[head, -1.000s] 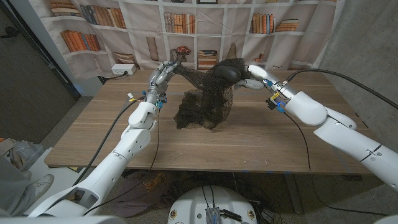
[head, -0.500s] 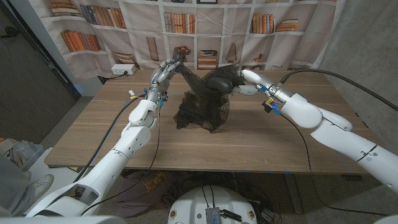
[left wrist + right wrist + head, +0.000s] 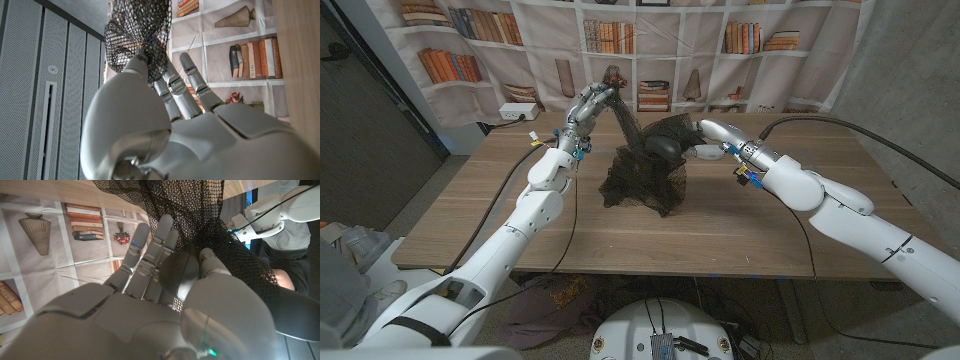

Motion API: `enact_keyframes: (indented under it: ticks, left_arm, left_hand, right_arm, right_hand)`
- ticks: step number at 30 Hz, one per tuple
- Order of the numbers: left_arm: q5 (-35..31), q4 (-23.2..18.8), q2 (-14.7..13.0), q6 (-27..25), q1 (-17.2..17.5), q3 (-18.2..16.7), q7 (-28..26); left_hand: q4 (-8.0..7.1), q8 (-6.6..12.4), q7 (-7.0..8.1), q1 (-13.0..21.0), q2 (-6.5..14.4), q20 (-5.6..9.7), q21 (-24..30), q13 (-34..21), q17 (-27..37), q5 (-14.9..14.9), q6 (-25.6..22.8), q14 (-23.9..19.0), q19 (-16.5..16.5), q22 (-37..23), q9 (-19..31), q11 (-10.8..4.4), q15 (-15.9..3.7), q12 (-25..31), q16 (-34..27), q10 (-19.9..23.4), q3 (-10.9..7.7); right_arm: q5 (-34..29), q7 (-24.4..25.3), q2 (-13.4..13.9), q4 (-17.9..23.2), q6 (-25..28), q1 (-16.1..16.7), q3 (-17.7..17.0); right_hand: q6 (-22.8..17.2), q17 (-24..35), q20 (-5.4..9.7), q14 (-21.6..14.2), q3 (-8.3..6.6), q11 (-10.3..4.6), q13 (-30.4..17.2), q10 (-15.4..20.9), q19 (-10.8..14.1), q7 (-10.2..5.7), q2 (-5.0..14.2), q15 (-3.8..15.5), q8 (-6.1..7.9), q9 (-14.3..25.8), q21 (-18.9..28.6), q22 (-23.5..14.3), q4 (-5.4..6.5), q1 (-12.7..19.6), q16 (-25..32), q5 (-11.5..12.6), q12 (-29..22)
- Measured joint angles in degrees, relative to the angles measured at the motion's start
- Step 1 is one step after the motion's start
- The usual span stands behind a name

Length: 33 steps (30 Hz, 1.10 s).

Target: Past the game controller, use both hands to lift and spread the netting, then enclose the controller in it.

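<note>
Two robot hands hold one black netting [image 3: 645,170] above the centre of the wooden table [image 3: 740,225]. No brand, label or legible writing can be read on the netting, the controller or the arms; the book spines on the printed bookshelf backdrop [image 3: 650,45] are too small to read. The left hand [image 3: 588,106], at upper centre-left of the head view, pinches a corner of the netting between thumb and fingers [image 3: 172,87], lifting it to a peak; the remaining fingers extend nearly straight. The right hand [image 3: 715,138], right of centre, has its fingers curled around a dark rounded body, the game controller [image 3: 662,146], through the mesh, thumb [image 3: 212,262] pressed against it. The netting drops steeply from the left hand's peak towards the controller at the right hand, then hangs in a loose bunch whose lower edge rests on the table. Which way the controller points cannot be told beneath the mesh.
</note>
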<state>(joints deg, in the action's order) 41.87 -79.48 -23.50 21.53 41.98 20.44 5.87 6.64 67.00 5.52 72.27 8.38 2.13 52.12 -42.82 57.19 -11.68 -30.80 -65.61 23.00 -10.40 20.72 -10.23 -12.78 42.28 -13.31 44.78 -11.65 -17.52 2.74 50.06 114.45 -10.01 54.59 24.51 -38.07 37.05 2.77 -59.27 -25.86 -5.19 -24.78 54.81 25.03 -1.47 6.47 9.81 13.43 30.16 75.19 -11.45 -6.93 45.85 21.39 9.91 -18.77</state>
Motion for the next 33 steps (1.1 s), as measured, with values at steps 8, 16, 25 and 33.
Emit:
enact_keyframes:
  ticks: [8, 16, 25, 33]
  left_arm:
    - [-0.83, 0.31, -0.53, 0.21, -1.10, 0.65, 2.26]
    - [-1.18, -0.37, -1.28, -0.21, -1.42, 0.95, 3.11]
    - [-1.29, -2.06, -1.50, -0.27, -0.90, 1.30, 3.40]
    - [-1.30, -3.46, -1.56, -0.61, -0.57, 2.08, 4.27]
  left_hand:
    - [0.16, 0.00, 0.00, 0.00, 0.00, 0.00, 0.00, -0.05, 0.00, 0.00, 0.00, 0.00, 0.00, 0.00, -0.28, 0.00, 0.00, -0.15, 0.00, 0.00, -0.16]
    - [0.16, 0.01, 0.00, 0.00, 0.00, 0.00, 0.00, -0.05, 0.00, 0.00, 0.00, 0.00, 0.00, 0.00, -0.28, 0.00, 0.00, -0.15, 0.00, 0.00, -0.16]
    - [0.16, 0.24, 0.00, 0.00, 0.00, 0.00, 0.00, -0.05, 0.00, 0.00, 0.00, 0.01, 0.00, 0.00, -0.49, 0.00, 0.01, -0.15, 0.35, 0.00, -0.15]
    - [0.16, 0.24, 0.00, 0.00, 0.00, 0.00, 0.00, -0.05, 0.06, 0.00, 0.00, 0.01, 0.00, 0.00, -0.53, 0.00, 0.01, -0.15, 0.45, 0.00, -0.15]
  right_arm:
    - [-5.32, 1.76, -0.32, 0.77, 1.90, 0.40, 0.94]
    - [-10.80, 3.28, -0.48, 2.46, 3.41, 1.85, 3.07]
    - [-18.91, 4.43, -1.23, 2.43, 5.89, 1.26, 5.74]
    - [-25.17, 4.56, -2.07, 1.69, 8.70, 0.17, 7.96]
  right_hand:
    - [0.00, 0.00, 0.00, 0.00, 0.00, -0.06, -0.08, 0.28, 0.00, 0.00, 0.00, 0.00, 0.00, 0.27, 0.00, 0.00, 0.00, 0.00, 0.00, 0.00, 0.01]
    - [0.00, -0.01, 0.00, -0.01, 0.23, -0.06, -0.08, 0.28, 0.00, 0.00, 0.00, 0.00, -0.01, 0.55, 0.00, -0.01, 0.23, 0.00, 0.00, -0.01, 0.01]
    - [0.00, 0.27, 0.00, -0.01, 0.23, -0.06, -0.32, 0.28, 0.00, 0.00, 0.00, 0.00, -0.11, 0.80, 0.00, -0.01, 0.24, 0.00, 0.01, 0.03, 0.01]
    - [0.00, 0.26, 0.00, -0.01, 0.23, -0.06, -0.34, 0.28, 0.00, 0.00, 0.00, -0.01, -0.17, 0.80, 0.00, -0.01, 0.23, 0.00, 0.01, 0.28, 0.01]
